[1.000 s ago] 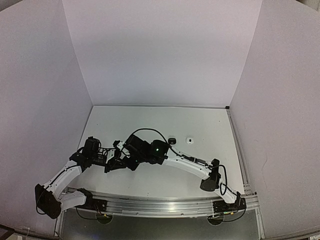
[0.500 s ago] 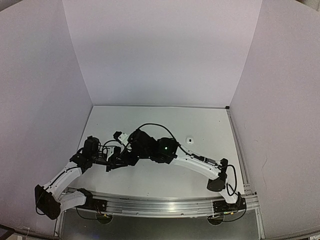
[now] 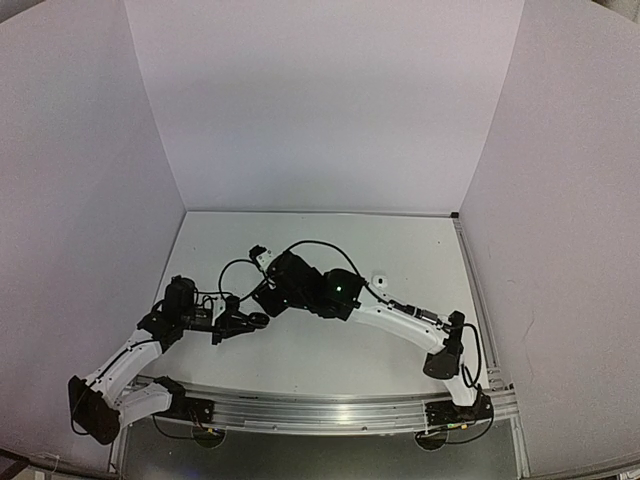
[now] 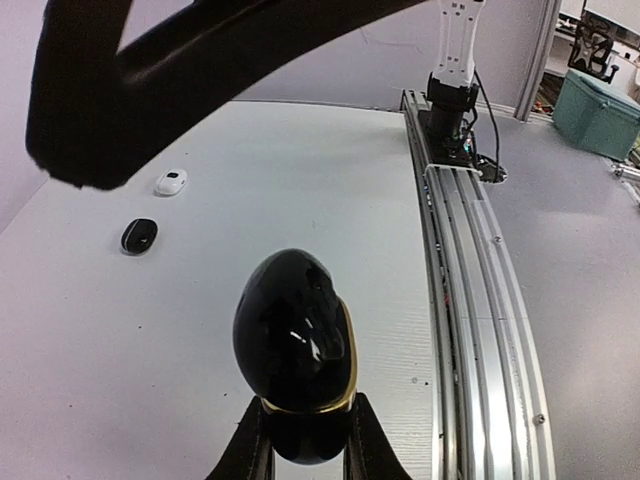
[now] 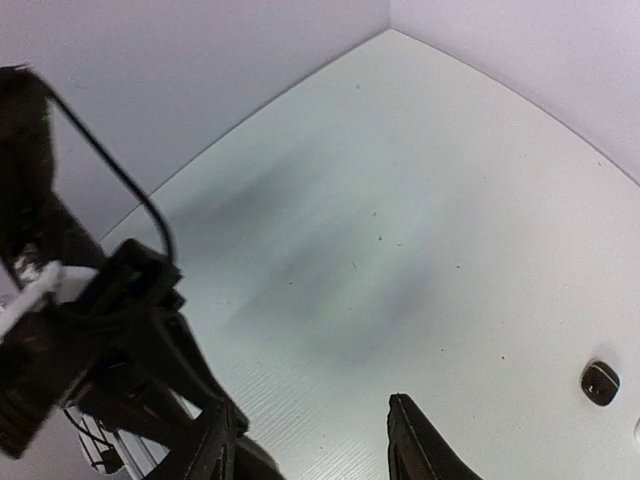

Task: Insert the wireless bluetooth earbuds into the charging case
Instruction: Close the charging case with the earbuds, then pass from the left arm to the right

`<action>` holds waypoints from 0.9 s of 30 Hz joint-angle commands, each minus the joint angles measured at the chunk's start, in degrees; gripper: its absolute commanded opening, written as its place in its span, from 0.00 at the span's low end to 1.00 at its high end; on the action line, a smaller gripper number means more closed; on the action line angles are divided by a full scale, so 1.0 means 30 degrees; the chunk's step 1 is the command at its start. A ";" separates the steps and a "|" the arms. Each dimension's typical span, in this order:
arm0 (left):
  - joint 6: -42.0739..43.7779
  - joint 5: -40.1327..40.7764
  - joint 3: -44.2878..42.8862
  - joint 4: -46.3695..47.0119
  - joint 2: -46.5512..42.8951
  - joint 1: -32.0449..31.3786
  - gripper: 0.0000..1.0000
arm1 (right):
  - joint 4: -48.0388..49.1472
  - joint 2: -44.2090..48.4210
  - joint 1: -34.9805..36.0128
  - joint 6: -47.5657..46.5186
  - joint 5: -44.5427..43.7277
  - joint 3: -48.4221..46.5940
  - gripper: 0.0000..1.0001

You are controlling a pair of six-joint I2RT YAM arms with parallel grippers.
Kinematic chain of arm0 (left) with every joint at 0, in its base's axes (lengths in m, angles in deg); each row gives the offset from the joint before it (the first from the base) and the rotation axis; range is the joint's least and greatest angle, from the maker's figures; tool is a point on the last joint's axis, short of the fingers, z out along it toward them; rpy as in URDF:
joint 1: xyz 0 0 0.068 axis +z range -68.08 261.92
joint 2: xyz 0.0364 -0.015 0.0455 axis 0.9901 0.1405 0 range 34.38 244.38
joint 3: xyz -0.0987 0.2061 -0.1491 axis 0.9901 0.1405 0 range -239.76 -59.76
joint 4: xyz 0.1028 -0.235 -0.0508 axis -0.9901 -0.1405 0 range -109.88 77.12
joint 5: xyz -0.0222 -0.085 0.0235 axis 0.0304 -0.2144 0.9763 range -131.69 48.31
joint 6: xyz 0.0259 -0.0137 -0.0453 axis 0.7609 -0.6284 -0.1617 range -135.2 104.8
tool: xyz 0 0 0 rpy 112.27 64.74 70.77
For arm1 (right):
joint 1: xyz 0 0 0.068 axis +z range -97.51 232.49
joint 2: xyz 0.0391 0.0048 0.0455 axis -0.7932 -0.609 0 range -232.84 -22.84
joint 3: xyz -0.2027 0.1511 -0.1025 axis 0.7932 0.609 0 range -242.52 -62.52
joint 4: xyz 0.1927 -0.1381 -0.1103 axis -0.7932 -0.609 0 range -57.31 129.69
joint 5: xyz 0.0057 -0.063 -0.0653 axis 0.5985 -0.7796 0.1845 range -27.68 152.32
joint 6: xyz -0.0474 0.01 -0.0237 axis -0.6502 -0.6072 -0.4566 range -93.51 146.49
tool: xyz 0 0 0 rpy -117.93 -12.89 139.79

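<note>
The left tool is pinching the charging case, a glossy black egg shape with a gold band. Its two fingers press on the lower end, and the case stands upright above them, over the near-left part of the desk and close to the near edge. Farther toward the middle of the desk lie a small black pebble-shaped piece and, just past it, a small white pebble-shaped piece. They lie apart from each other and well apart from the held case. Both are too small to tell bud from case. The right tool hangs spread above bare desk with nothing between its fingers, and the black piece lies off to one side of it.
</note>
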 commanded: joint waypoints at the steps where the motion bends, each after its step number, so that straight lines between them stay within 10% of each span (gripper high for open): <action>1: -0.0825 0.1280 0.0521 0.2797 -0.1202 -0.0040 0.00 | 0.0592 0.0072 -0.0257 0.2122 0.0014 0.0709 0.46; 11: -0.9030 -0.0021 0.0262 0.6364 0.0679 0.1229 0.00 | 0.0398 0.2657 -0.0747 0.2215 0.2325 0.3717 0.53; 18: -2.3786 -0.2945 0.1884 2.1436 0.4591 0.3194 0.00 | 0.3060 0.5275 -0.3075 0.1949 0.6790 0.6402 0.65; 27: -2.5912 -0.2882 0.1509 2.4862 0.5030 0.2062 0.00 | 1.0682 0.4268 -0.4922 0.3827 1.2327 0.8898 0.67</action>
